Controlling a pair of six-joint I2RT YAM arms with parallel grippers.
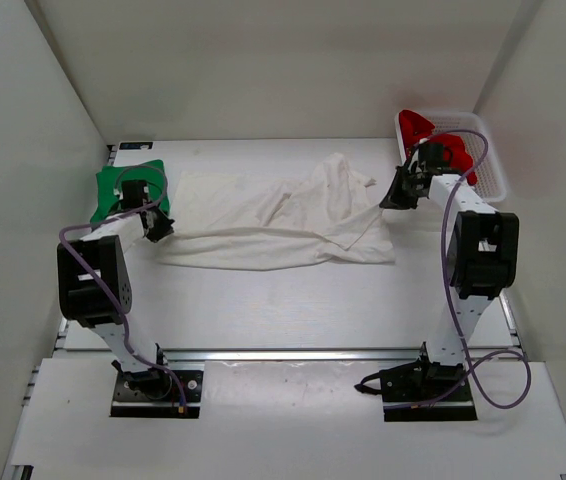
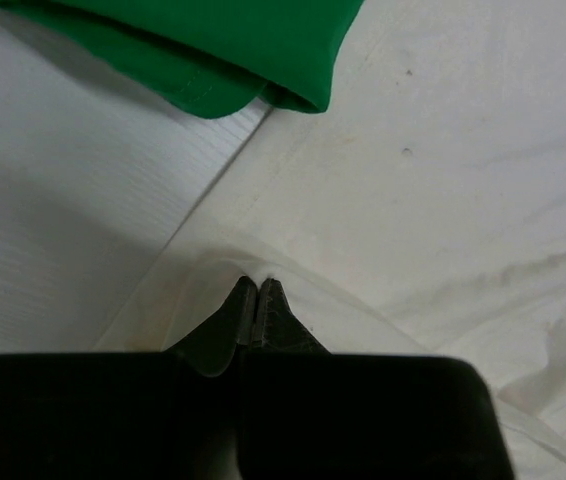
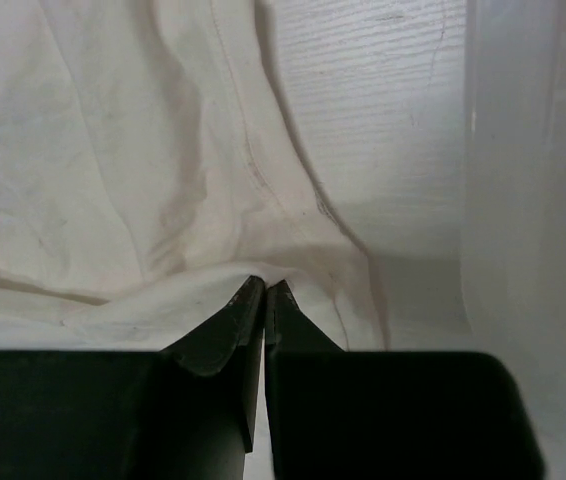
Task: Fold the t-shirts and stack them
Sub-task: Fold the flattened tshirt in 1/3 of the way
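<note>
The white t-shirt [image 1: 273, 220] lies crumpled across the middle of the table. My left gripper [image 1: 159, 230] is shut on its left edge; the left wrist view shows the jaws [image 2: 258, 283] pinching a cloth fold [image 2: 423, 200]. My right gripper [image 1: 396, 199] is shut on its right edge, the jaws [image 3: 266, 284] pinching white cloth [image 3: 113, 180]. The green t-shirt [image 1: 113, 185] lies folded at the far left, and it also shows in the left wrist view [image 2: 233, 45]. The red t-shirt [image 1: 433, 140] sits in the basket at the far right.
The white mesh basket [image 1: 488, 170] stands at the back right, its wall [image 3: 528, 180] close to my right gripper. White walls enclose the table on three sides. A metal rail [image 1: 293, 353] runs along the near edge by the arm bases.
</note>
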